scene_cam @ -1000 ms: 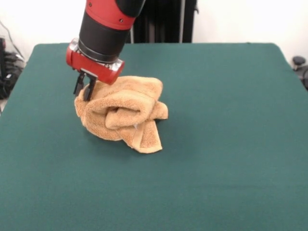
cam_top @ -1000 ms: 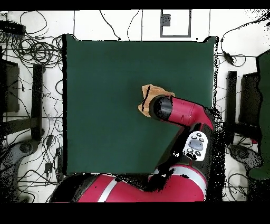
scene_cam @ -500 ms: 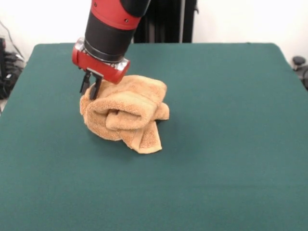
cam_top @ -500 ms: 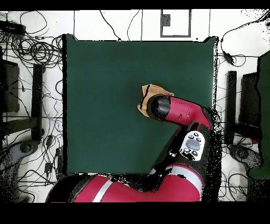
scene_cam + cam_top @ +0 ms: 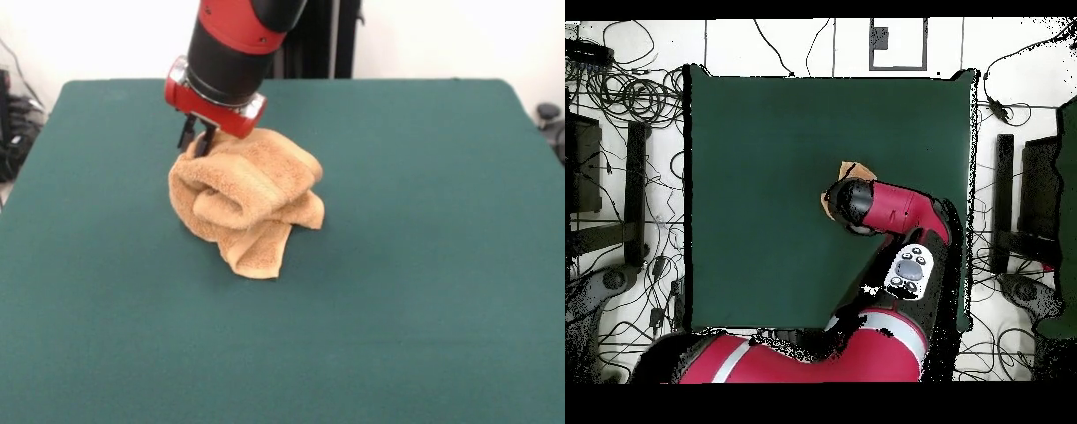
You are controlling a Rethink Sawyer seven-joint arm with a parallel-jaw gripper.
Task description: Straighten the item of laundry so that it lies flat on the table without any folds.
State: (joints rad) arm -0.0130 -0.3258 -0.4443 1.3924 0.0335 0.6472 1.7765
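Terry-cloth towel: golden-tan item of laundry (image 5: 247, 199) sat bunched in a rounded heap, left of centre on the surface in the front view; its top was pulled up toward the end effector.
Left side of heap: a thick rolled fold curled over at the upper left, directly under the black fingers.
End effector: end effector (image 5: 196, 141) came down from above at the heap's upper-left edge; two short black fingers were drawn close together, pinching a ridge of the towel's cloth between them.
Wrist: red collar with a pale ring, black cylinder above it, tilted so the arm leaned up and to the right.
Lower front of heap: one flat flap hung down and lay on the felt, ending in a blunt corner at the heap's nearest point.
Right side of heap: a second small flap stuck out to the right, low on the felt.
Surface: dark teal-green surface (image 5: 424, 265), bare felt on every side of the towel; towel well apart from all four edges.
Overhead view: only a small tan sliver of the towel (image 5: 829, 199) showed beside the arm's red and black wrist, which covered the rest; end effector itself hidden under the wrist there.
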